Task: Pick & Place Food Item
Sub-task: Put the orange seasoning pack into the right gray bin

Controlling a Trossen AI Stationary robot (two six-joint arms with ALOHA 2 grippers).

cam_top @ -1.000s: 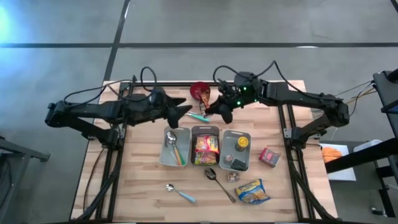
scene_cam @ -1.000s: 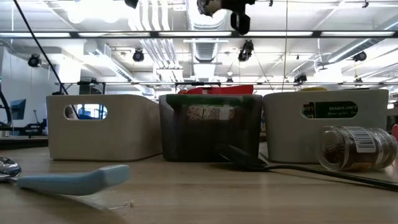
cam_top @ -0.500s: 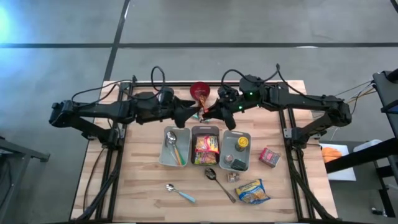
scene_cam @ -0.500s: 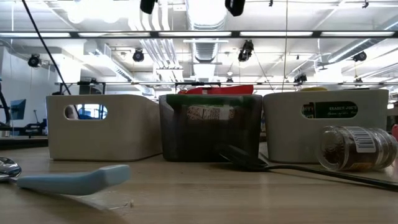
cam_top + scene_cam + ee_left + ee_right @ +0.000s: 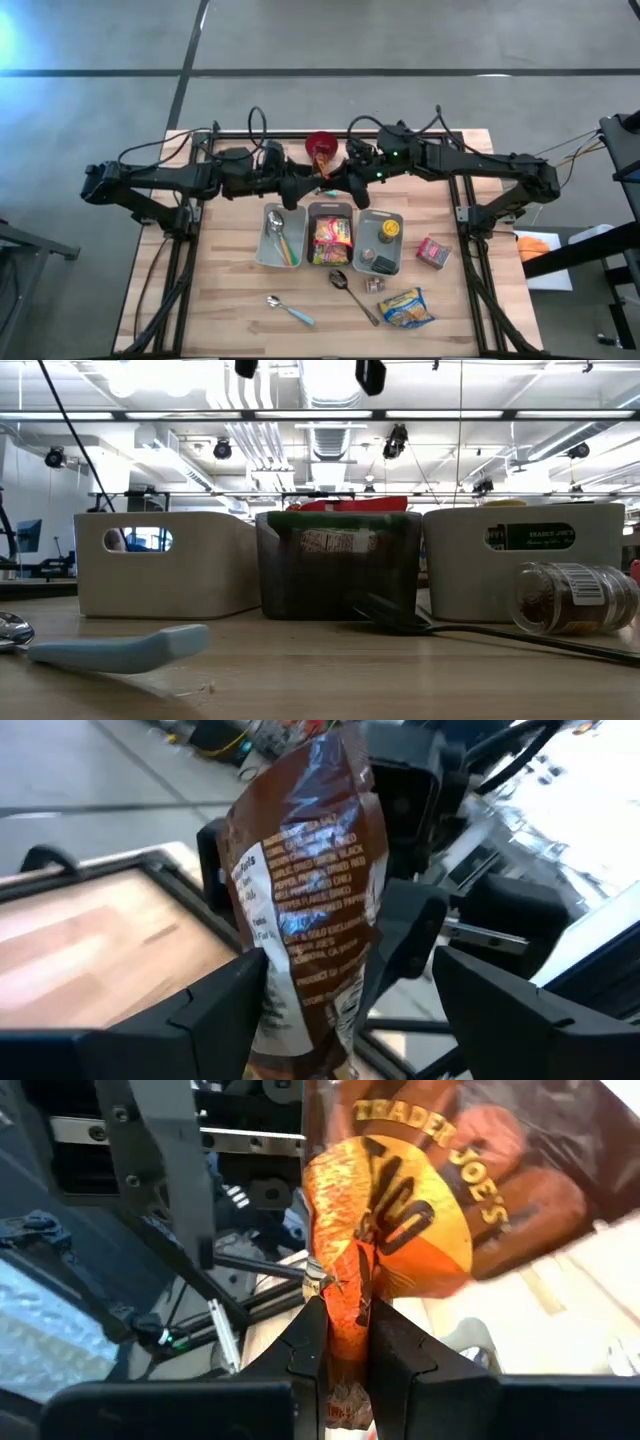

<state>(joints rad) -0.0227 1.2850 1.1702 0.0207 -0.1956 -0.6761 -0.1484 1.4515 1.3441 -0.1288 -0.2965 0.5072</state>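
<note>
Both grippers meet above the table's far edge, behind the three bins. Right gripper (image 5: pixel 338 1348) is pinched tight on the lower edge of the Trader Joe's snack bag (image 5: pixel 420 1210), holding it in the air; left gripper (image 5: pixel 345 990) stands spread wide, its fingers (image 5: pixel 215 1005) on either side of the same bag without clamping it. Below, the middle bin (image 5: pixel 330 237) holds a red packet.

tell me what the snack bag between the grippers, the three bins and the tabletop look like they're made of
Snack bag: glossy printed plastic film, judging by the crinkles and bright glare; the right gripper pinches it.
Bins: apparently matte moulded plastic, two pale and one dark, with smooth walls and a cut-out handle.
Tabletop: light wood, visible plank grain, likely sealed.
</note>
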